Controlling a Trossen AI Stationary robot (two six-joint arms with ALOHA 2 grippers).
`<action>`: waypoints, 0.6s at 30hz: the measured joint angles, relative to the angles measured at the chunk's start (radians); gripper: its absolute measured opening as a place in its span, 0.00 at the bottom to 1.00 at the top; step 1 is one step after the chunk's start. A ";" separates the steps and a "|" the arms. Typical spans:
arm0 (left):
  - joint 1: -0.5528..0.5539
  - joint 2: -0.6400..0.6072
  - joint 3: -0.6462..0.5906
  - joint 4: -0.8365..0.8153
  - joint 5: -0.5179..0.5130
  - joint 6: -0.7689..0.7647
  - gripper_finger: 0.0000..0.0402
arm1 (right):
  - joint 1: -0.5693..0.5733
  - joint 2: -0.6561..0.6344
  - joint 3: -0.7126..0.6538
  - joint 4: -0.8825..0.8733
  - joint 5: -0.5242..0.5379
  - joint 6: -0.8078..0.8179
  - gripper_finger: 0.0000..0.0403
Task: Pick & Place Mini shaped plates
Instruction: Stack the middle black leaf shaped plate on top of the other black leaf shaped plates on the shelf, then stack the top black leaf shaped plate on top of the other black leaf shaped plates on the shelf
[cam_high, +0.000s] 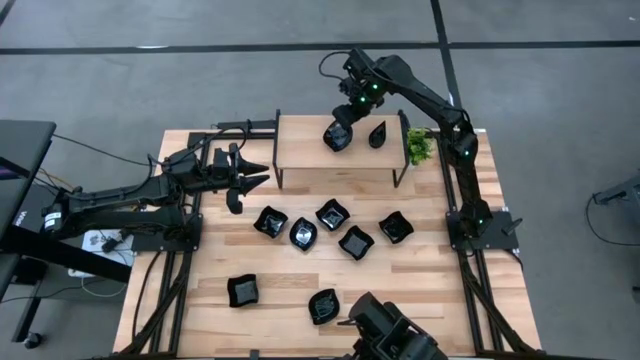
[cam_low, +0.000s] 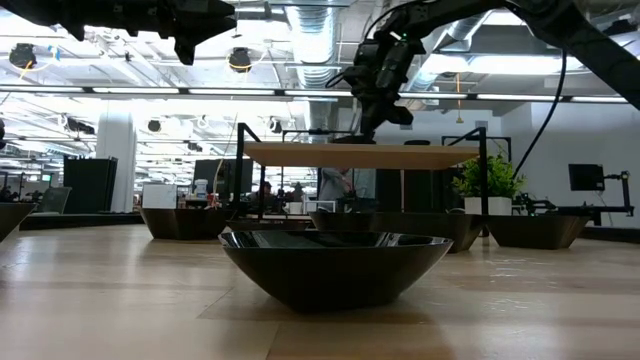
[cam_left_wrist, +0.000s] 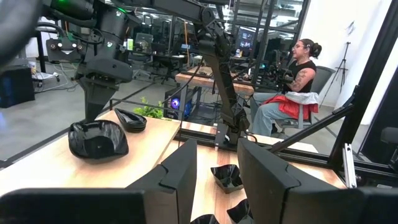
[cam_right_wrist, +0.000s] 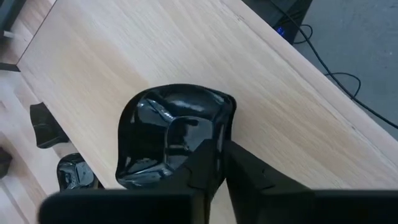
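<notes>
Several glossy black mini plates lie on the wooden table, among them one (cam_high: 270, 221), another (cam_high: 355, 241) and a third (cam_high: 243, 290). A raised wooden shelf (cam_high: 300, 150) stands at the far side. On it rest a teardrop plate (cam_high: 377, 133) and a leaf-shaped plate (cam_high: 337, 138) (cam_right_wrist: 161, 143). My right gripper (cam_high: 340, 128) (cam_right_wrist: 219, 144) is over the shelf, shut on the leaf-shaped plate. My left gripper (cam_high: 266, 172) (cam_left_wrist: 217, 146) hovers open above the table by the shelf's left end, touching nothing. My right gripper pinches the leaf-shaped plate by its rim (cam_right_wrist: 222, 123), one finger (cam_right_wrist: 199, 165) inside the bowl and the other outside. The fingers come from above, pointing down. In the left wrist view the plate (cam_left_wrist: 97, 140) sits upright with its underside on the shelf top.
A small green plant (cam_high: 418, 147) stands at the shelf's right end, close to the teardrop plate. The shelf rests on thin black legs (cam_high: 278, 178). Bare shelf surface lies to the left of the held plate. A seated person (cam_left_wrist: 292, 93) shows in the room beyond.
</notes>
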 joint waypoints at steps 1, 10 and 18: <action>0.000 0.000 0.000 0.000 0.000 0.000 0.29 | 0.000 0.000 0.000 0.000 0.000 0.001 0.11; 0.000 0.000 0.000 0.000 0.000 0.000 0.29 | 0.000 -0.002 0.000 -0.013 0.001 0.003 0.22; 0.000 0.000 0.000 0.000 0.000 0.000 0.29 | 0.022 -0.134 0.000 -0.126 -0.056 -0.106 0.23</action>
